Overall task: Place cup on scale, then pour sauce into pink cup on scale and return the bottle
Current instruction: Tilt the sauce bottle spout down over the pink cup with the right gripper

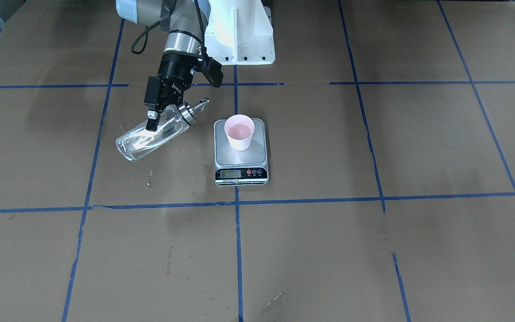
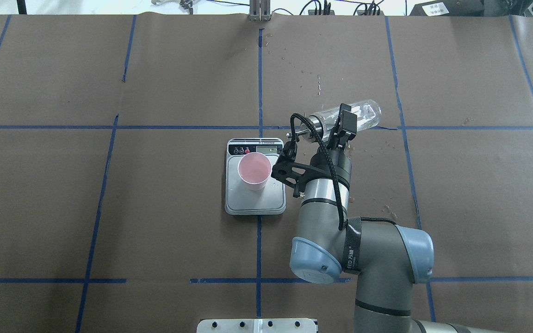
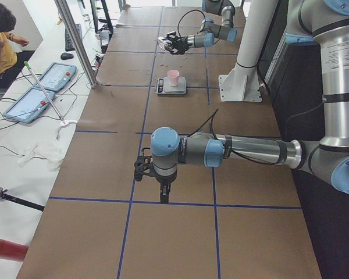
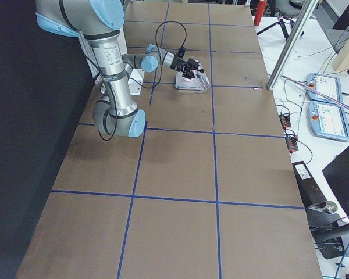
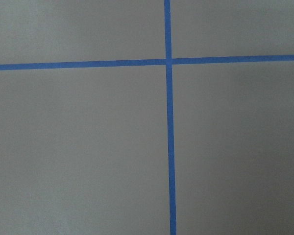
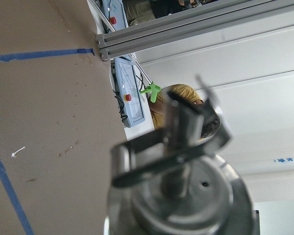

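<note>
The pale pink cup (image 1: 239, 132) stands upright on the scale (image 1: 257, 156), whose black display strip faces away from the robot. My right gripper (image 1: 159, 121) is shut on the clear glass bottle (image 1: 143, 142) and holds it tilted above the table beside the scale. Its silver spout (image 1: 196, 107) points toward the cup and stops short of the rim. The overhead view shows the cup (image 2: 253, 171), scale (image 2: 273, 203), bottle (image 2: 363, 112) and right gripper (image 2: 343, 127). The sauce is too clear to make out. My left gripper (image 3: 163, 192) hangs over bare table far off; I cannot tell its state.
Blue tape lines (image 1: 238, 201) cross the brown table. The white robot base (image 1: 239, 36) stands behind the scale. Small spots (image 1: 150, 172) mark the table near the bottle. A person (image 3: 3, 35) and control tablets (image 3: 29, 99) sit past the table's far side.
</note>
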Controlling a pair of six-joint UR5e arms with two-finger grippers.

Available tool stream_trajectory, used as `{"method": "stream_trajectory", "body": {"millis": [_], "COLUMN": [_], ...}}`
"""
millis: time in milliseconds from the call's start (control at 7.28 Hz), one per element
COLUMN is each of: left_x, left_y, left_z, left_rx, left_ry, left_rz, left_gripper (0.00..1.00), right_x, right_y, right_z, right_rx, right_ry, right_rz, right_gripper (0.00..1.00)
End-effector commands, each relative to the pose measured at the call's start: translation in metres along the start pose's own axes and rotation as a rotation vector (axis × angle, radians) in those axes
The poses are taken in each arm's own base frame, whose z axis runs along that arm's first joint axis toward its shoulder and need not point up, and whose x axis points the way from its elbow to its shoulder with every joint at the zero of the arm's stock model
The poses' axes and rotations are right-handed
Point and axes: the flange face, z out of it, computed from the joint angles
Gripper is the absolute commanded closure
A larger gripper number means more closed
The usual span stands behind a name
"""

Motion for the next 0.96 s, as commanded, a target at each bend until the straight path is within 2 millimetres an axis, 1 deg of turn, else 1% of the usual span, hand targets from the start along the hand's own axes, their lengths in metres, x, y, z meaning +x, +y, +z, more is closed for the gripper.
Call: {"method": "stream_trajectory", "body": {"millis": [0, 137, 275, 412, 550, 687, 824], "left_x": [0.003, 0.004, 0.005, 0.005, 0.005, 0.005, 0.005], "left_y": [-0.001, -0.002, -0.003, -0.003, -0.003, -0.003, -0.003], "left_z": [-0.003, -0.004, -0.005, -0.005, -0.004, -0.004, -0.004], "left_rx": [0.006, 0.008, 0.010, 0.010, 0.009, 0.009, 0.009], "left_ry": [0.001, 0.001, 0.001, 0.001, 0.001, 0.001, 0.001], "left_rz": [0.004, 0.006, 0.008, 0.008, 0.009, 0.009, 0.009], "left_gripper": [0.00, 0.00, 0.00, 0.00, 0.00, 0.00, 0.00], "right_x": [-0.003, -0.018, -0.018, -0.018, -0.013, -0.023, -0.033], "right_y": [-0.001, 0.002, 0.000, -0.007, -0.017, -0.028, -0.038], "right_z": [0.003, 0.011, 0.010, 0.010, 0.007, 0.009, 0.012], "right_rx": [0.008, 0.000, 0.006, 0.009, 0.019, 0.017, 0.022], "right_ry": [0.040, 0.062, 0.077, 0.090, 0.106, 0.110, 0.153], "right_rz": [-0.079, -0.122, -0.150, -0.197, -0.197, -0.214, -0.254], "right_gripper": [1.00, 1.00, 1.00, 1.00, 1.00, 1.00, 1.00]}}
